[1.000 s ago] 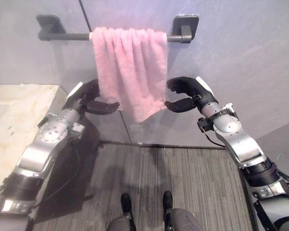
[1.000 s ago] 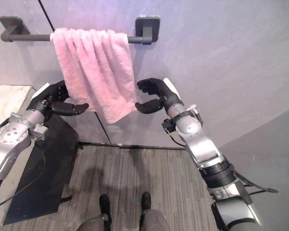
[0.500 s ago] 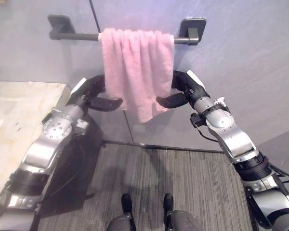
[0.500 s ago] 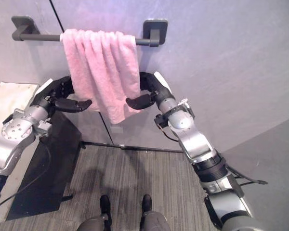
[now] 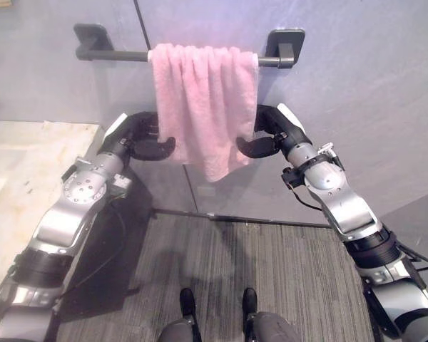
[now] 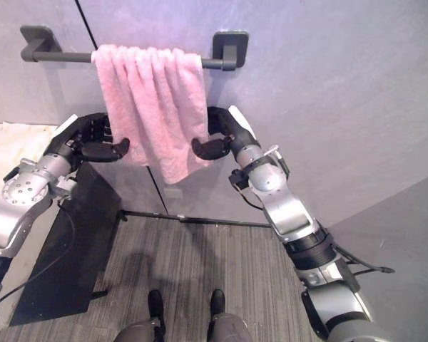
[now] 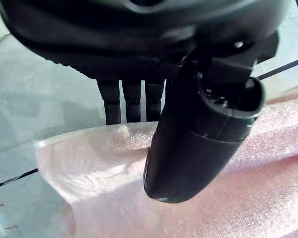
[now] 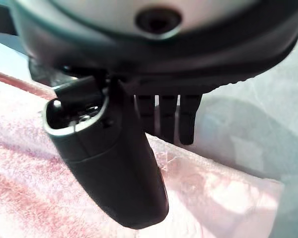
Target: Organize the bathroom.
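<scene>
Against grey wall: pink towel on bar. Both edges now pinched, left hand and right hand just closed on cloth. Ready for straightening.

We take this for a bathroom mock-up: above the left hand and right hand a dark towel bar is fixed to a plain grey wall, a pink towel draped over it; grey carpet lies below them.
</scene>
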### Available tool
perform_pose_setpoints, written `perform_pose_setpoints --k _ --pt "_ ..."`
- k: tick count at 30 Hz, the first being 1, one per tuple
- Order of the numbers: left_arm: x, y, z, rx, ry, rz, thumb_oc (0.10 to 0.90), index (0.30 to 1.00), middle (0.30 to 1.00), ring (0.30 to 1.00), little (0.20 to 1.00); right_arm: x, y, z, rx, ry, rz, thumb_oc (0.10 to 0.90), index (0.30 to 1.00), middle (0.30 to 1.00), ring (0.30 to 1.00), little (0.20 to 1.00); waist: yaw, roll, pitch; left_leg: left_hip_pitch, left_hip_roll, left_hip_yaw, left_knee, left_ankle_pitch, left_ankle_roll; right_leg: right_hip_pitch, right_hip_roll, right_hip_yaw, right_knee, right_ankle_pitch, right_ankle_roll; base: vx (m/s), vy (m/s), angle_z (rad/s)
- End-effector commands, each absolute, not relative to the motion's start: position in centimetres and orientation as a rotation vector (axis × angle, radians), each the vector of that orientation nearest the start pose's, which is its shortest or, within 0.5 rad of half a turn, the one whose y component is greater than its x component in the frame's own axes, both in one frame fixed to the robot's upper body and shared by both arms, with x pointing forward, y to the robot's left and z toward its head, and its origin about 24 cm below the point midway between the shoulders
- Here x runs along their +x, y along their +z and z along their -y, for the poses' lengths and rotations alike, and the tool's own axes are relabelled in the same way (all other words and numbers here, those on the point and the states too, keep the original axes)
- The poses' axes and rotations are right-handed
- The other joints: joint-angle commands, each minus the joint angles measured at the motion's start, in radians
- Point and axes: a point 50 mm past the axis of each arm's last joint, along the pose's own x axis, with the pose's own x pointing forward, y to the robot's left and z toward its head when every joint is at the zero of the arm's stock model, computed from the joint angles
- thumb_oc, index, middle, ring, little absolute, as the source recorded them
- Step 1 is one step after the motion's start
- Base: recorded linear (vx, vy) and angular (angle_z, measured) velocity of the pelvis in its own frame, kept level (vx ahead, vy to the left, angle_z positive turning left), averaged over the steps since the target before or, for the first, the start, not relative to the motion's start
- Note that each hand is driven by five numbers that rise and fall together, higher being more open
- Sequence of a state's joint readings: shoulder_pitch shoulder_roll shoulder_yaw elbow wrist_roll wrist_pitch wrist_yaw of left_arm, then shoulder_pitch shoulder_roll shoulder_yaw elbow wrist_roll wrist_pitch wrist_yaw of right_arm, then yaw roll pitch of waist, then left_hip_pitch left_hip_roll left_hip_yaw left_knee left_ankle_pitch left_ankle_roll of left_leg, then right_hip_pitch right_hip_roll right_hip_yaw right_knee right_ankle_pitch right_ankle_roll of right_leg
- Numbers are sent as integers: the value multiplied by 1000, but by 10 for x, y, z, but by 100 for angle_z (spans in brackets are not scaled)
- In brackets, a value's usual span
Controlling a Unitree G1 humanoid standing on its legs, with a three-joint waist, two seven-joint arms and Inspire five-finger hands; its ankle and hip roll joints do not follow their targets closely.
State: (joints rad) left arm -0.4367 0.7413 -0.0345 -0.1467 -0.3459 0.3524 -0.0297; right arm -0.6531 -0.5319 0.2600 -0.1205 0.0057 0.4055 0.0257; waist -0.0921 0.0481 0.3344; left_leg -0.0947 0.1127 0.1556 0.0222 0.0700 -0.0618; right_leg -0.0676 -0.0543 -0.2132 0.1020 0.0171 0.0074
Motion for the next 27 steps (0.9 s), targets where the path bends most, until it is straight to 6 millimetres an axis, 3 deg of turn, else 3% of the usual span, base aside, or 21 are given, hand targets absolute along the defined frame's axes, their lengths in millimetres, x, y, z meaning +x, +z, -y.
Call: perform_pose_setpoints --k 1,15,23,27 --pt "307 245 -217 463 -71 400 400 300 300 300 300 333 272 120 -600 162 549 400 300 300 300 300 -24 1 -176 74 47 55 4 -75 -38 -4 -82 131 7 -81 166 0 0 0" --pt "309 244 -222 445 12 399 400 300 300 300 300 336 268 120 -612 162 523 400 300 300 300 300 -27 0 -170 72 49 57 13 -77 -38 -10 -83 135 15 -84 164 -1 0 0" --pt "304 225 -257 238 411 378 400 300 300 300 300 343 254 128 -616 93 461 400 300 300 300 300 -13 -5 -158 56 42 36 25 -78 -36 -20 -80 139 23 -88 155 -3 -4 0" --pt "297 217 -268 192 505 391 400 300 300 300 300 345 249 130 -610 68 448 400 300 300 300 300 -3 -7 -153 48 41 21 27 -77 -38 -22 -78 136 28 -92 150 -11 -26 2"
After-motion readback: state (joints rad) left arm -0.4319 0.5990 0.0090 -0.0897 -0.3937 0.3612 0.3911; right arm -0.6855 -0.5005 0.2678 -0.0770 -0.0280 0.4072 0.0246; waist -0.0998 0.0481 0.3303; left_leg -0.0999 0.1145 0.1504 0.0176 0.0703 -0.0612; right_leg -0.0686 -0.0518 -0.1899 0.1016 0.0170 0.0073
